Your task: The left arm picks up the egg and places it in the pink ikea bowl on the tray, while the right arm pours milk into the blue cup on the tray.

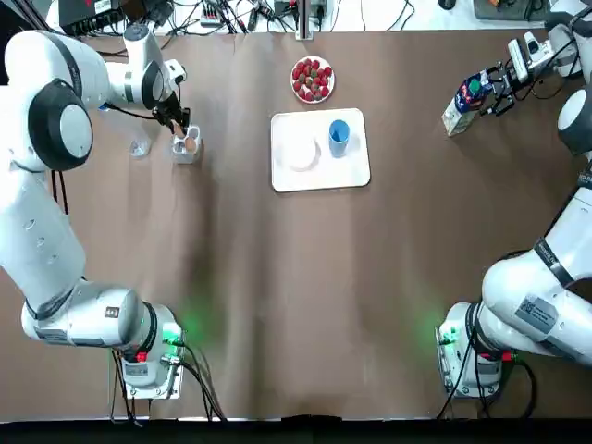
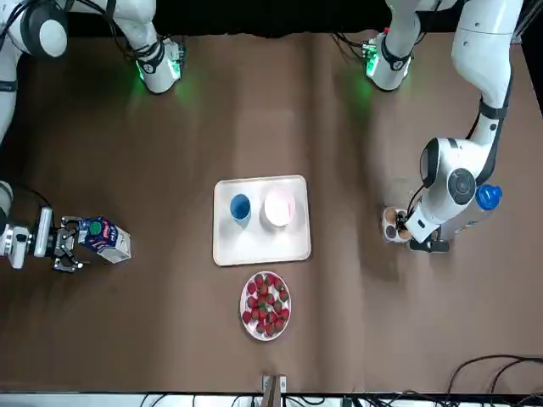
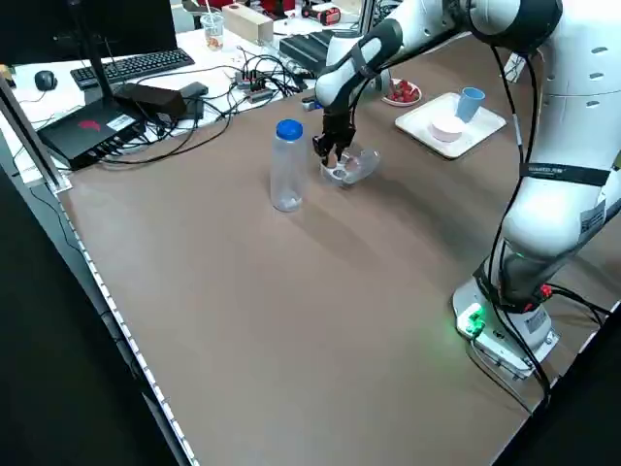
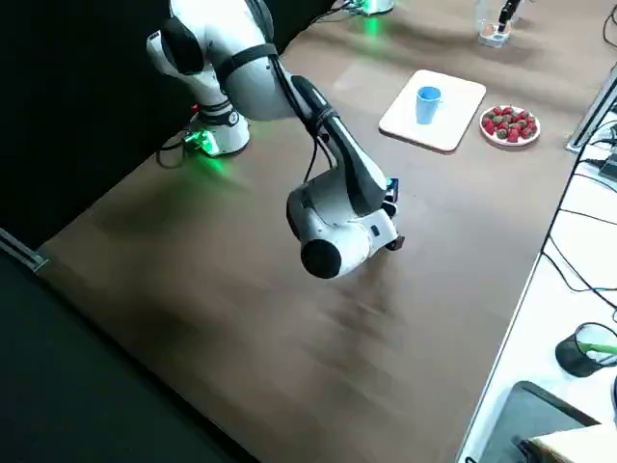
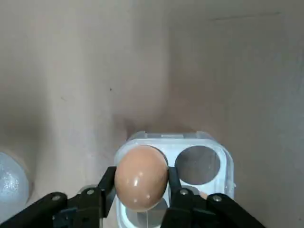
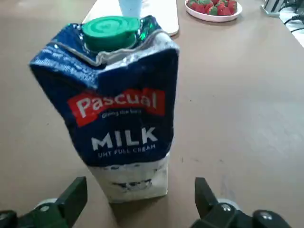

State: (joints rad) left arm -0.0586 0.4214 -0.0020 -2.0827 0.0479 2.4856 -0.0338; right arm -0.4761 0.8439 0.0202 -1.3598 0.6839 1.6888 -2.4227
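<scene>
A brown egg [image 5: 141, 178] sits at a clear egg holder [image 5: 202, 142] on the table's left side, with my left gripper [image 5: 141, 190] shut on it, one finger on each side. In the top view the left gripper [image 1: 180, 125] is over the holder [image 1: 185, 153]. The white tray [image 1: 319, 178] at the centre carries the pale pink bowl [image 1: 301, 153] and the blue cup [image 1: 339, 134]. At the far right a blue milk carton [image 6: 118, 109] stands upright with its green cap on. My right gripper [image 6: 137, 199] is open, its fingers either side of the carton's base without touching.
A plate of strawberries [image 1: 313, 80] lies just beyond the tray. A clear bottle with a blue cap [image 3: 287, 165] stands close to the egg holder, on its outer side. Cables and electronics line the far table edge.
</scene>
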